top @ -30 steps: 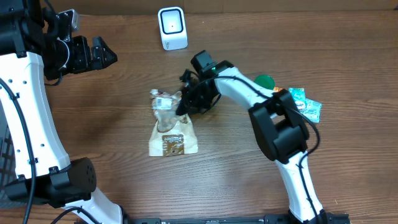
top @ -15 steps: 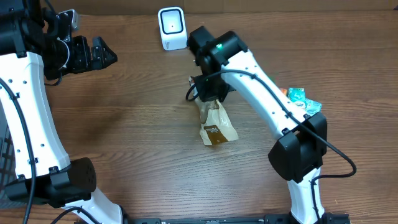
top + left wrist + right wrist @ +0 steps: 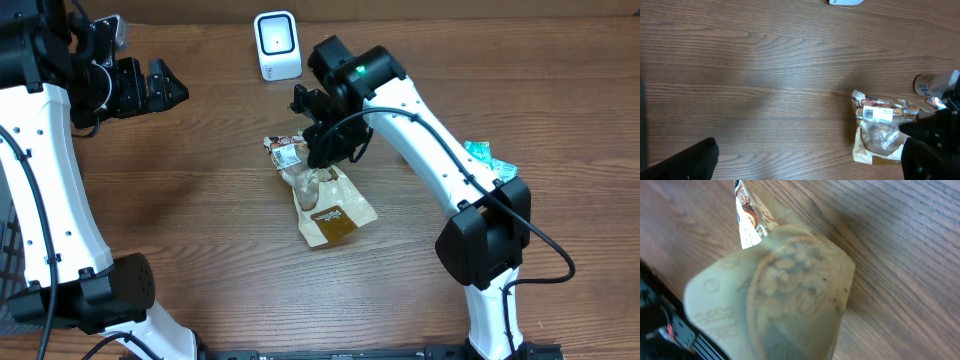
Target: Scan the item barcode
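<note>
A wooden table (image 3: 200, 210) is being viewed from above, with two white and black robot arms working over it. The right gripper (image 3: 322, 150) is clamped shut on the upper part of a tan snack pouch (image 3: 330, 210), gripping it just beside the pouch's white label (image 3: 291, 153).

A moment ago the pouch was hanging narrow and edge-on beneath the gripper. Now it is swinging round and presenting its broad face upward, label end pointing toward the far left and printed bottom end trailing toward the near right. A second ago it was lying flat further left on the table, so it has been picked up and carried nearer the white scanner (image 3: 277, 45), which is standing at the far edge of the table, near the pouch but not touching it.

The right wrist camera is showing the pouch filling its view with wood grain behind it.

The left gripper (image 3: 172, 86) is waiting well off to the left, jaws spread wide and empty.

The label seems not to be facing the scanner yet, so the scan looks unfinished; print on the label is too small to read.
</note>
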### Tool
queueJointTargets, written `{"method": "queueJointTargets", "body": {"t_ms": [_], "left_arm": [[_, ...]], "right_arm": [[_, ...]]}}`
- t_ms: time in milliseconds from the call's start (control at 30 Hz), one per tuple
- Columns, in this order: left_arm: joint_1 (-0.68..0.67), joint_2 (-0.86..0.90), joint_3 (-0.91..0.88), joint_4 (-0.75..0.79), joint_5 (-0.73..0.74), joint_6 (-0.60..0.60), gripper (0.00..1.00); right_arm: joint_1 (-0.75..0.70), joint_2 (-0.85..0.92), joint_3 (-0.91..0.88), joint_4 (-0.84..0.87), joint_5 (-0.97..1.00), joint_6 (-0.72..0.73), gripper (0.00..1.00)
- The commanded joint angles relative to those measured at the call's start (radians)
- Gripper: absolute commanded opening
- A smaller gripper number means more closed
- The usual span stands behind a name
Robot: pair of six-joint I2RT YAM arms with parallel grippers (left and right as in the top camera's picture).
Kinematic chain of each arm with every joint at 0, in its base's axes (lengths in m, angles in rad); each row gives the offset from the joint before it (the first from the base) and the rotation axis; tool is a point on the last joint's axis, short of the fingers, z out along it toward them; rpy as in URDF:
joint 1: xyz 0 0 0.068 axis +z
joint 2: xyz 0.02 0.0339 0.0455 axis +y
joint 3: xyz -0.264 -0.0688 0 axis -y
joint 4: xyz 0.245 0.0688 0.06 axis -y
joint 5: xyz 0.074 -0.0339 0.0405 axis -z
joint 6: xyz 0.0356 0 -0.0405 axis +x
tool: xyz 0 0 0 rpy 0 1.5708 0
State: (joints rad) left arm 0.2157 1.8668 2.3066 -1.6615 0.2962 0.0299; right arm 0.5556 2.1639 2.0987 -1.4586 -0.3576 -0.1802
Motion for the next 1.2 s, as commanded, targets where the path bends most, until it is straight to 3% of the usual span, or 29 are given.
{"method": "queueJointTargets", "body": {"t_ms": [0,367,467,700,800,867,1167], "left_arm": [[-0.007,-0.008,0.016,-0.002,0.008,0.016,1.00],[-0.007,-0.008,0.016,-0.002,0.008,0.016,1.00],[-0.007,-0.008,0.016,-0.002,0.008,0.016,1.00],[-0.007,-0.008,0.016,-0.002,0.008,0.016,1.00],[-0.007,-0.008,0.016,-0.002,0.008,0.016,1.00],[-0.007,-0.008,0.016,-0.002,0.008,0.016,1.00],[-0.007,-0.008,0.016,-0.002,0.008,0.016,1.00]], "right_arm": [[0.003,-0.008,-0.067,0.043,-0.070,-0.163,0.04],[0.004,-0.008,-0.298,0.286,-0.037,-0.117,0.04],[-0.008,-0.008,-0.317,0.336,-0.037,-0.064,0.10],[-0.013,-0.008,-0.385,0.474,-0.037,-0.023,0.13],[-0.015,-0.007,-0.414,0.517,-0.036,0.020,0.34],[-0.016,-0.007,-0.423,0.522,-0.037,0.043,0.60],[-0.090,-0.007,-0.444,0.471,-0.066,0.106,0.70]]}}
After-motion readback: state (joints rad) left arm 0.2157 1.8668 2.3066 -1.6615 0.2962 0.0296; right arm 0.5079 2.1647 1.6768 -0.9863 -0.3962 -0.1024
